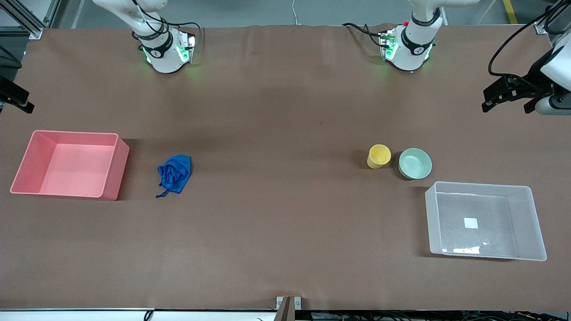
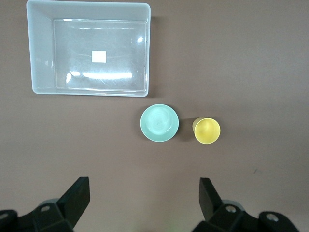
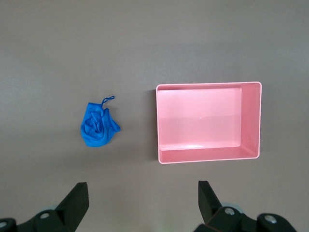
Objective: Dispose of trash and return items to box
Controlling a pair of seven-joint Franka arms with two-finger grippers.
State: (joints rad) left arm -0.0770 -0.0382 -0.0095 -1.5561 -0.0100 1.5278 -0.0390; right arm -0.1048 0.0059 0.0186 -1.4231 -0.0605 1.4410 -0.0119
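The blue cloth wad [image 1: 175, 174] with its dangling string lies on the table beside the pink bin; it also shows in the right wrist view [image 3: 98, 126]. The yellow cup [image 1: 379, 156] and the mint-green bowl [image 1: 415, 163] stand side by side, just farther from the front camera than the clear box [image 1: 535, 223]. In the left wrist view the cup [image 2: 207, 131], bowl [image 2: 159, 123] and box [image 2: 41, 53] are all visible. My left gripper [image 2: 145, 193] is open and empty, high over the left arm's end of the table. My right gripper [image 3: 143, 193] is open and empty, high over the right arm's end.
An empty pink bin [image 1: 26, 165] stands at the right arm's end of the table, also in the right wrist view [image 3: 251, 121]. The clear box holds nothing but a white label [image 1: 470, 223]. Brown cloth covers the table.
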